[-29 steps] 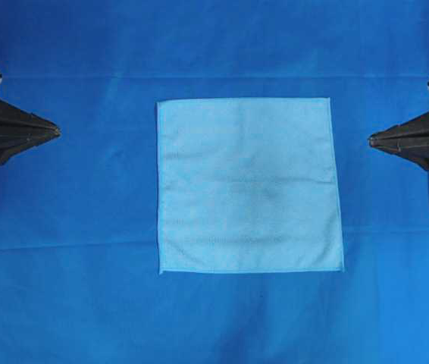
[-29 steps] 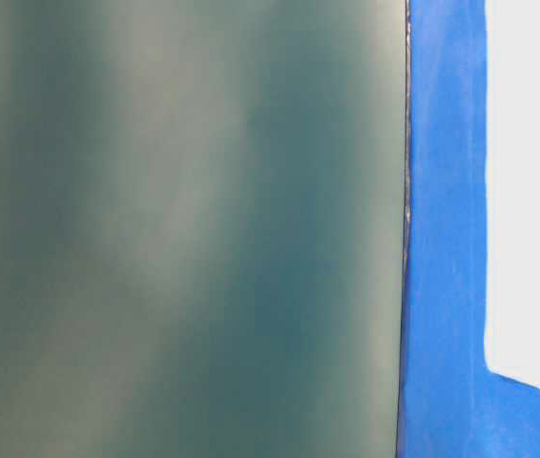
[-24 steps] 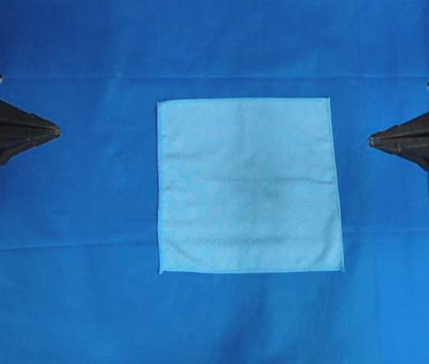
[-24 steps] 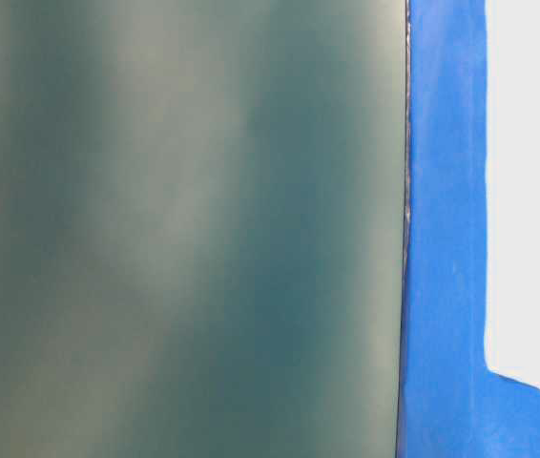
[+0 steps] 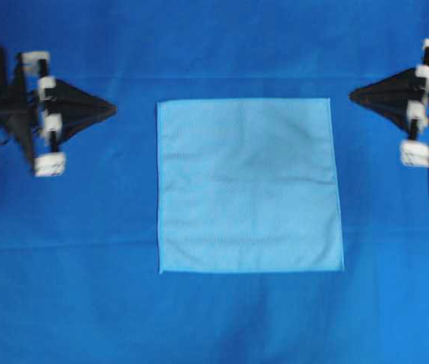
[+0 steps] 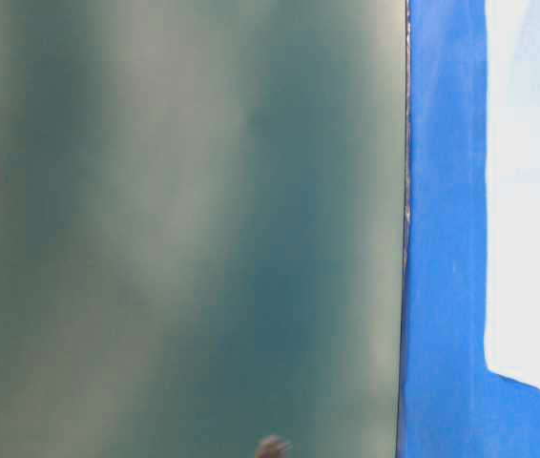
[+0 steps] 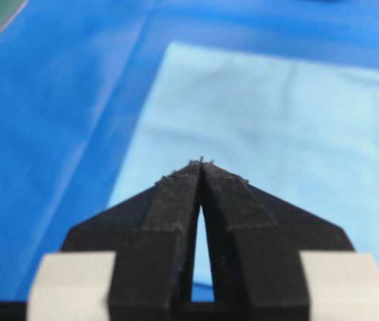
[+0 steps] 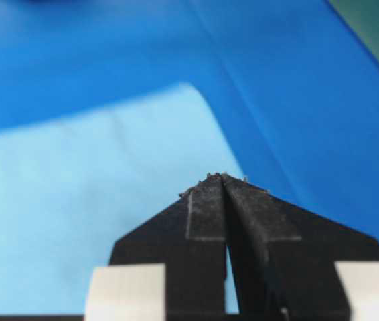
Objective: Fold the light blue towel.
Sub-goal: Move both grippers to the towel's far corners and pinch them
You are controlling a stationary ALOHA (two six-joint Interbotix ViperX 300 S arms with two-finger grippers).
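The light blue towel [image 5: 249, 185] lies flat and square in the middle of the deep blue table covering [image 5: 86, 288]. It fills much of the left wrist view [image 7: 290, 127] and the right wrist view [image 8: 82, 200], and shows as a pale patch in the table-level view [image 6: 532, 191]. My left gripper [image 5: 113, 109] hovers left of the towel's far-left corner, shut and empty. My right gripper [image 5: 352, 95] hovers just right of the far-right corner, also shut with nothing in it. Both pairs of fingertips meet [image 7: 201, 162] [image 8: 221, 176].
A dark green surface [image 6: 184, 229] fills the left of the table-level view, beyond the covering's edge [image 6: 407, 229]. The covering [image 5: 214, 318] spreads around the towel on all sides, with faint creases.
Both arms have swung in from the sides. The left gripper has moved right and up toward the towel's far-left corner, the right gripper left and up toward the far-right corner. The towel lies unchanged.
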